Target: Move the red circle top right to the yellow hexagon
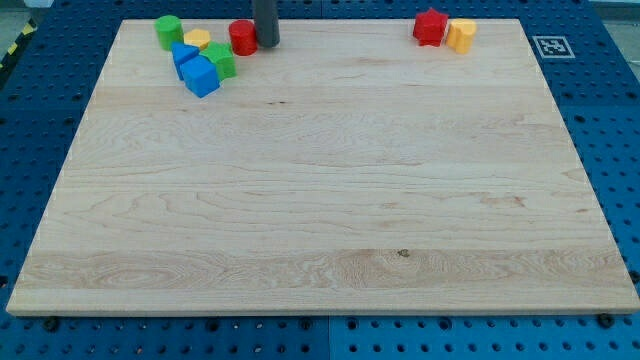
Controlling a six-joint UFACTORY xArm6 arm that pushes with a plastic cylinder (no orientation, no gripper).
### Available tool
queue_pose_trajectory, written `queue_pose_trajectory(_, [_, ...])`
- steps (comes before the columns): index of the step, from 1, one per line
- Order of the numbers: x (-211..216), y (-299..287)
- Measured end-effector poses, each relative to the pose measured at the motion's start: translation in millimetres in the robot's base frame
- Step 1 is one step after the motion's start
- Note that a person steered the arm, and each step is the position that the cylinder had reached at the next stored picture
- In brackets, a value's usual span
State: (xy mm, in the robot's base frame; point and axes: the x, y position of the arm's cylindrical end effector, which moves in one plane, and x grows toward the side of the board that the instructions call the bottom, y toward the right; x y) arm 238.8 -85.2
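Pressing in at the frame's upper left, claw-less rod tip [267, 44] touching red circle [242, 37] on its right side, correct side for shoving leftward across the counter [320, 190] toward yellow hexagon [461, 35], upper left.
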Motion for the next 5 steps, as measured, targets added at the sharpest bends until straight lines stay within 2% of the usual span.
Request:
queue_pose_trajectory(3, [0.0,-44.5])
queue_pose_trajectory(5, [0.2,-27.7])
